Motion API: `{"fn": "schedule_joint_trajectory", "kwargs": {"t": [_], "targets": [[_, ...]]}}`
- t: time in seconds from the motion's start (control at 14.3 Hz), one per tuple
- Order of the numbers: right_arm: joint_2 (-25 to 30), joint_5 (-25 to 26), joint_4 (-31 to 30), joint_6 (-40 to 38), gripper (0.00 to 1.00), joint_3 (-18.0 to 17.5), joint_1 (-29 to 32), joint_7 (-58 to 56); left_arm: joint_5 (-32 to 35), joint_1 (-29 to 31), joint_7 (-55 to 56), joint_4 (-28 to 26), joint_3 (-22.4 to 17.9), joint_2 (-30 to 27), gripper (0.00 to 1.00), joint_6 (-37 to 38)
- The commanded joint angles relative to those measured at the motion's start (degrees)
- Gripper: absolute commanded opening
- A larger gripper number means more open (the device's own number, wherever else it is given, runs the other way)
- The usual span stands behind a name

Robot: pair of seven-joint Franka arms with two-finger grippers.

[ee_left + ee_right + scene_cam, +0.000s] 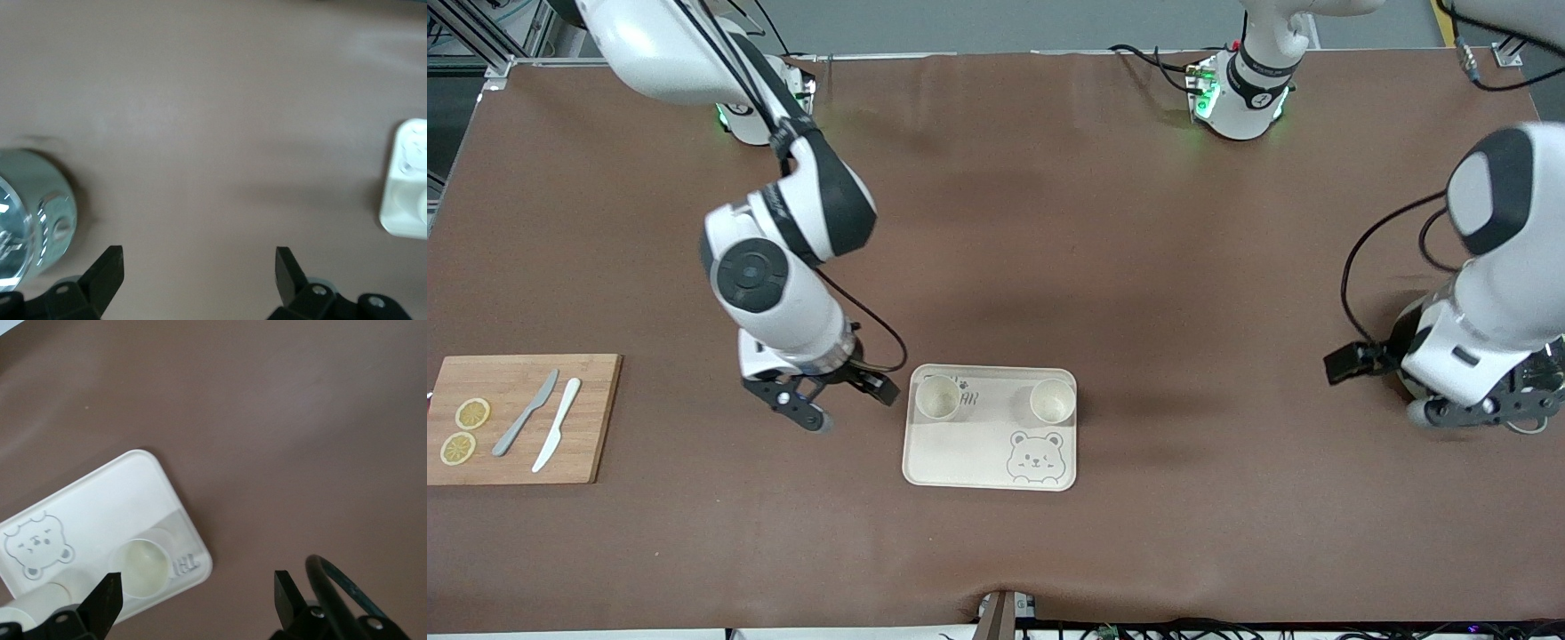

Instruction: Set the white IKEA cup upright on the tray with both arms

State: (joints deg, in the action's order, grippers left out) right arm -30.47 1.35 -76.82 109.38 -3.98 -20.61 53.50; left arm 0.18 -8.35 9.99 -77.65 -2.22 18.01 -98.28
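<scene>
Where the two arms reach out from their bases, a matte brown table (pixel 1049 222) with faint creases fills nearly the whole scene. Toward the right arm's end lies a wooden cutting board (pixel 596 418) carrying two lemon slices (pixel 464 430), a grey knife (pixel 525 413) and a white knife (pixel 558 436). Near the middle sits the tray (pixel 978 453), cream, smooth and rectangular with rounded corners, grey lettering and a bear-face drawing (pixel 1034 457). Two white cups stand upright on its edge farther from the front camera: one cup (pixel 938 397) toward the right arm's end, the other cup (pixel 1052 401) toward the left arm's end. The right gripper (pixel 829 406) hangs just beside the tray, fingers spread and empty. The left gripper (pixel 1476 413) is raised high at its own end, well apart from the tray, fingers spread beside a shiny round object (pixel 30 217).
</scene>
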Motion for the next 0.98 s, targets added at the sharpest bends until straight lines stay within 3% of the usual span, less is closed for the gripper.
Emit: {"fn": "schedule_joint_trajectory", "kwargs": {"t": [0.0,0.28,0.56,0.91], "targets": [[5.8,0.0,-1.7,-7.3,1.0,-0.8,6.2,-9.5,-0.6,1.7,-2.1,-1.5,0.1,-5.3,1.0,5.7],[11.6,-0.1,-2.5,-13.7,1.0,-0.8,14.3,-24.8,-1.0,2.0,-2.8,-3.7,0.5,-9.0,1.0,7.7],[16.7,-0.1,-4.5,-15.9,1.0,-0.7,22.9,-41.3,-0.8,2.5,-2.7,-16.5,0.5,-18.5,1.0,5.2],[24.6,1.0,-6.1,-21.0,1.0,-0.6,25.5,-51.4,-0.8,2.5,-2.1,-14.6,0.5,-17.9,1.0,6.3]]}}
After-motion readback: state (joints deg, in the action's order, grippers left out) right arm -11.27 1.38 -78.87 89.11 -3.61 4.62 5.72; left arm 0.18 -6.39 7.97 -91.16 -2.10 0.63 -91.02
